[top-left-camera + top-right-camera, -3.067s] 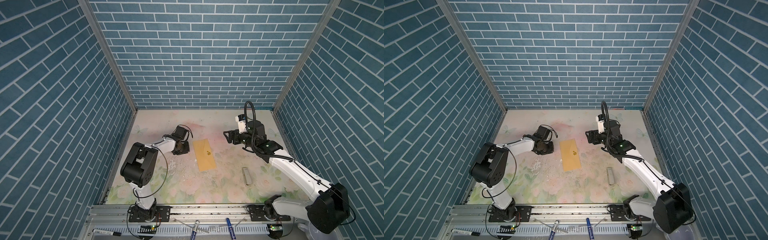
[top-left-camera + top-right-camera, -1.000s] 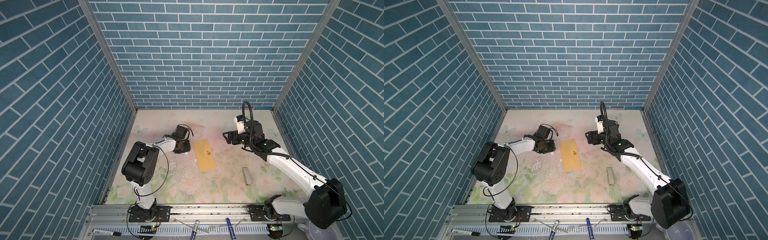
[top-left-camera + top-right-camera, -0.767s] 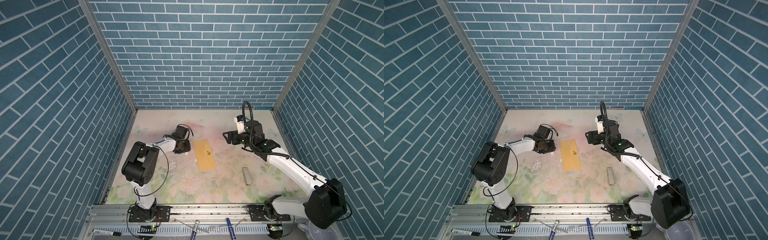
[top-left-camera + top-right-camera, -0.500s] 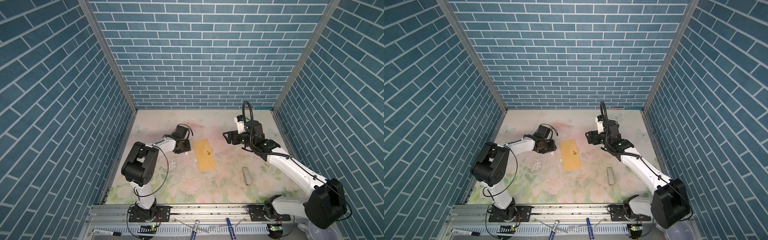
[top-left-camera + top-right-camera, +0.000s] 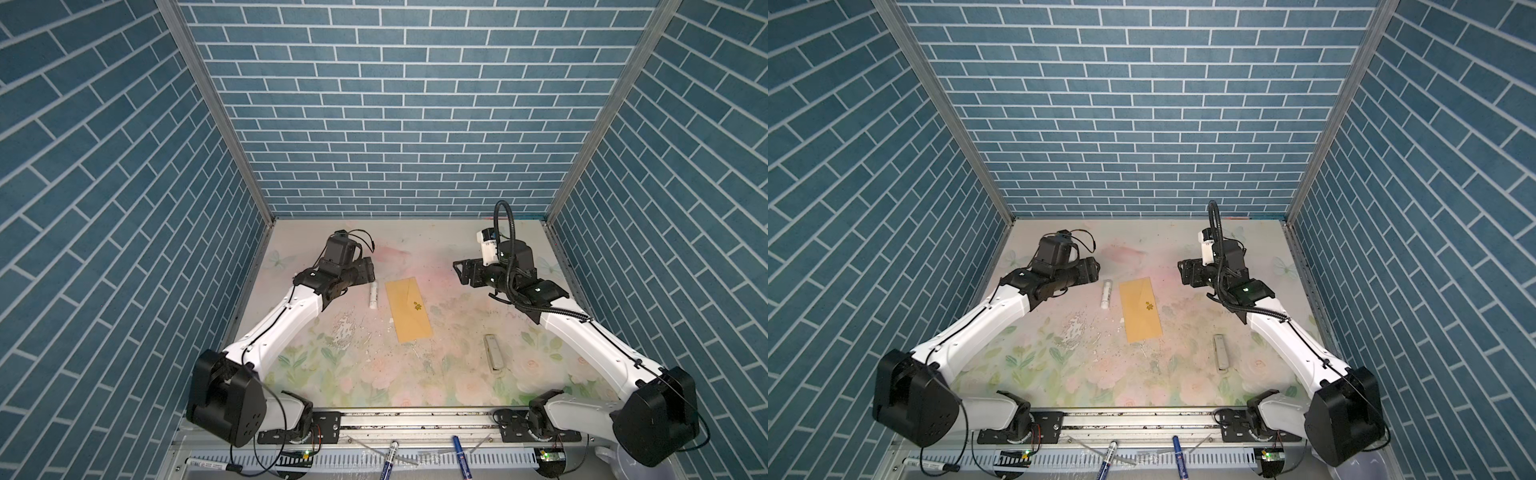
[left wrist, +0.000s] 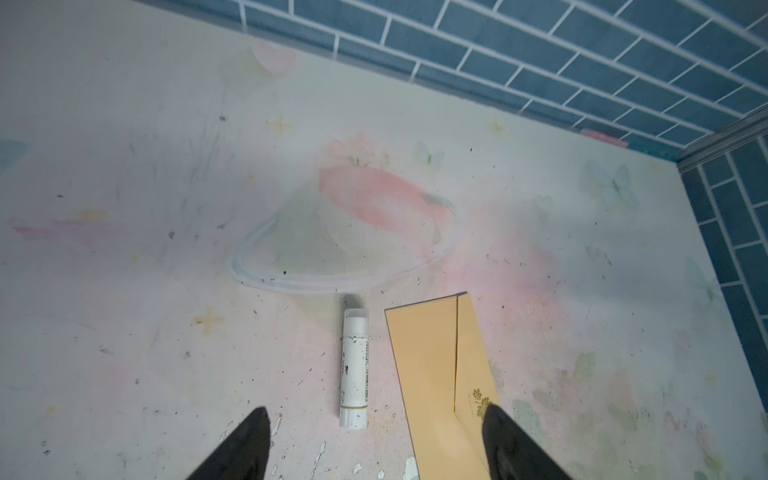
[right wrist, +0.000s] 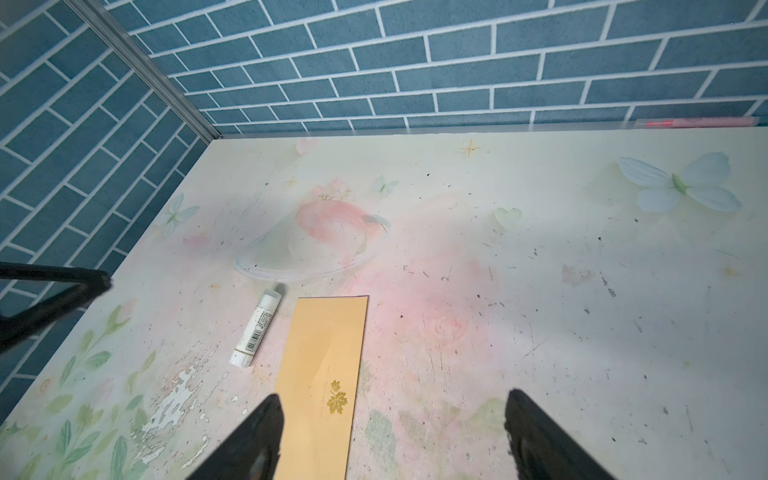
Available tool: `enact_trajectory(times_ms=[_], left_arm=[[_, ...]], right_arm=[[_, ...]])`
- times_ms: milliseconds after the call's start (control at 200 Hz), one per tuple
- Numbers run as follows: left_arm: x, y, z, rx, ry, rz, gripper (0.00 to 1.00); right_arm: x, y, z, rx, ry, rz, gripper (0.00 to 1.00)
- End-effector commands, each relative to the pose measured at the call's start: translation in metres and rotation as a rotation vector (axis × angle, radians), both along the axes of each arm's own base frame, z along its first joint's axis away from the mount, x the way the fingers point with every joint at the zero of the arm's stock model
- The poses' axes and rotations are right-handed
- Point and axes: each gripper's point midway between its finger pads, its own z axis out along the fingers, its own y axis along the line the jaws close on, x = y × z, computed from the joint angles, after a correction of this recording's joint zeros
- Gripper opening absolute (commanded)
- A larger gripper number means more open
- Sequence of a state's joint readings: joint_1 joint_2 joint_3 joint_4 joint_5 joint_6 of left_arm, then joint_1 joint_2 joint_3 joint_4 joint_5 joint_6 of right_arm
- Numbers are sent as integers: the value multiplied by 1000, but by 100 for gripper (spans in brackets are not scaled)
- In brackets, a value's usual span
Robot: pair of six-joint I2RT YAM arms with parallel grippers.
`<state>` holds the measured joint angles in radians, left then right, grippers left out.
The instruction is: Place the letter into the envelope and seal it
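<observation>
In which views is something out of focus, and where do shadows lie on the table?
Left wrist view: the fingertips of the left pincer are soft, the envelope sharp, and a shadow dims part of the table. Right wrist view: the fingertips of the right pincer are blurred, the gold sticker crisp. In both top views: sharp, evenly lit, walls leaning outward.

Left arm (image 5: 286, 316): white links, black joints, reaching from the near-left base toward the far middle, forearm raised.
Left gripper (image 5: 367, 272): pointed toward the centre, jaws standing wide apart, gripping nothing.
Right arm (image 5: 582, 332): white links, stretched from the near-right base toward the far middle, wrist raised.
Right gripper (image 5: 458, 272): facing the left one, well apart from it, jaws wide apart, empty.
</observation>
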<state>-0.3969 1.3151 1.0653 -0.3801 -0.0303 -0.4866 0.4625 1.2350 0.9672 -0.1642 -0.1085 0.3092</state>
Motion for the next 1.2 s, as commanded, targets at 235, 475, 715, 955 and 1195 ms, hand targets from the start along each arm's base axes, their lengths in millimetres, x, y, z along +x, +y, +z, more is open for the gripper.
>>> enact_trajectory(times_ms=[235,475,715,955,1195], left_arm=[[-38,94,16,409,-277,176,93],[-53,159,-11,532,-398,424,93],[-50,180,-40,656,-429,475,94],[-38,177,-65,663,-448,427,95],[-19,167,-70,644,-461,342,96]], right_arm=[[2,-61,3,-96,-140,-186,86],[-2,-158,-19,-211,-171,-489,86],[-15,-241,-59,-283,-171,-772,78],[-13,-264,-114,-333,-153,-807,66],[8,-249,-113,-316,-258,-692,69]])
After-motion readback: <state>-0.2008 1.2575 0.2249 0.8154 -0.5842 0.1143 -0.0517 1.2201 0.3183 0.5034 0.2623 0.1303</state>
